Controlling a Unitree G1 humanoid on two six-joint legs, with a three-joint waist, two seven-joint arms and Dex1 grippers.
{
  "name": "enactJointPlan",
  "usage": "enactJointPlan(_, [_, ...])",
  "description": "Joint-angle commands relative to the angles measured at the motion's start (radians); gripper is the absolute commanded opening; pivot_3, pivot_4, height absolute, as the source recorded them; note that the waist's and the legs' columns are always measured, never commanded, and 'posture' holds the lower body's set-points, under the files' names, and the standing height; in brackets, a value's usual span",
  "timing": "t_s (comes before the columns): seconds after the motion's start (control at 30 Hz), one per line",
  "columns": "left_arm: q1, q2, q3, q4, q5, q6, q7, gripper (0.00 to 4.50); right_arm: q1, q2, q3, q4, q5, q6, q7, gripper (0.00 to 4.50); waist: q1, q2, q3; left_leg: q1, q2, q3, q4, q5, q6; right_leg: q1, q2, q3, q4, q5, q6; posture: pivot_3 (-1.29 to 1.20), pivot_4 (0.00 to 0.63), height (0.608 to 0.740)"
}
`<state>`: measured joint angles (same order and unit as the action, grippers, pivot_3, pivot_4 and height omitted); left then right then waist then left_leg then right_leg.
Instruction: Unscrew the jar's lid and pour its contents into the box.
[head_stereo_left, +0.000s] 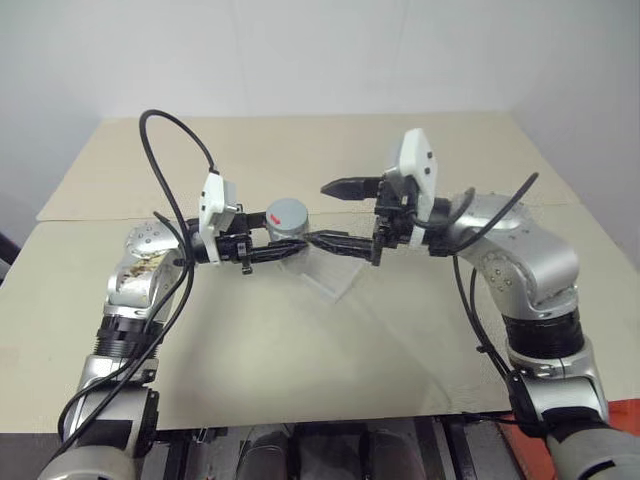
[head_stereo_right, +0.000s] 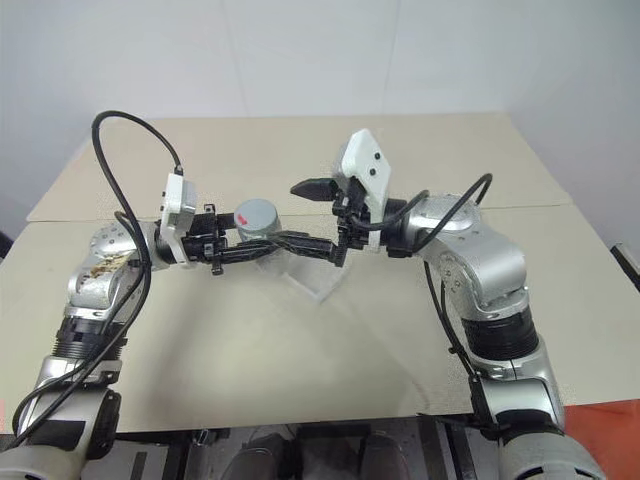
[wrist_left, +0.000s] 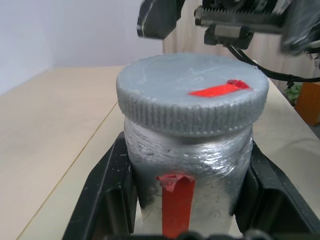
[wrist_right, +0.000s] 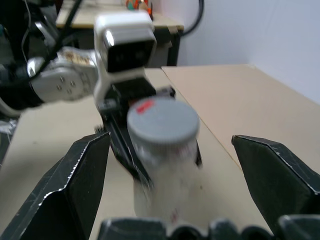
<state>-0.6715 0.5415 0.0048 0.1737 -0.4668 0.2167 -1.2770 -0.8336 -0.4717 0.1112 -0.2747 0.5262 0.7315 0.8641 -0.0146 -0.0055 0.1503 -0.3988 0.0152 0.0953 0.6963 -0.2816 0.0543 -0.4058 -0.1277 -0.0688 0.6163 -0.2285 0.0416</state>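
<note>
Both arms are built of silver-grey rounded metal housings joined by black ribbed collars. The left arm (head_stereo_left: 135, 300) shows scuffed, yellowish wear on its upper housing; the right arm (head_stereo_left: 520, 265) looks clean. Each wrist carries a white plastic camera block with small dark screw holes. Black cables loop freely from each wrist back along the arm. The left gripper (head_stereo_left: 285, 250) and right gripper (head_stereo_left: 335, 215) have black, angular fingers with serrated inner faces.

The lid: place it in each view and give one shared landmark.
Left eye: lid left of centre.
Right eye: left of centre.
Left wrist: centre, filling about half the width.
Right wrist: centre.
Landmark: red tape on the lid's top.
</note>
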Motion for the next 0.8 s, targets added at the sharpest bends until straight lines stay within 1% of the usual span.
enactJointPlan(0.03, [-0.033, -0.007, 0.003, -0.002, 0.005, -0.027, 0.000, 2.07, -0.058, 0.030, 0.037, -0.005, -0.026, 0.030, -0.052, 4.49, -0.002, 0.000, 0.000, 0.000, 0.000, 0.000, 0.000, 0.000, 0.000, 0.000, 0.000, 0.000, 0.000, 0.000, 0.000, 0.00, 0.150, 0.740])
enactJointPlan(0.13, [-0.036, -0.011, 0.002, -0.001, 0.006, -0.029, -0.001, 2.07, -0.082, 0.052, 0.060, 0.021, -0.051, 0.041, -0.081, 4.49, -0.001, 0.000, 0.000, 0.000, 0.000, 0.000, 0.000, 0.000, 0.000, 0.000, 0.000, 0.000, 0.000, 0.000, 0.000, 0.00, 0.150, 0.740])
enactJointPlan(0.4, [-0.033, -0.006, 0.004, -0.002, 0.005, -0.030, -0.005, 2.07, -0.106, 0.094, 0.083, 0.047, -0.057, 0.050, -0.092, 4.49, 0.000, 0.000, 0.000, 0.000, 0.000, 0.000, 0.000, 0.000, 0.000, 0.000, 0.000, 0.000, 0.000, 0.000, 0.000, 0.00, 0.150, 0.740])
enactJointPlan(0.8, [-0.030, -0.003, 0.005, -0.010, 0.004, -0.024, -0.003, 2.07, -0.110, 0.111, 0.091, 0.072, -0.071, 0.047, -0.082, 4.49, -0.001, 0.000, 0.000, 0.000, 0.000, 0.000, 0.000, 0.000, 0.000, 0.000, 0.000, 0.000, 0.000, 0.000, 0.000, 0.00, 0.150, 0.740])
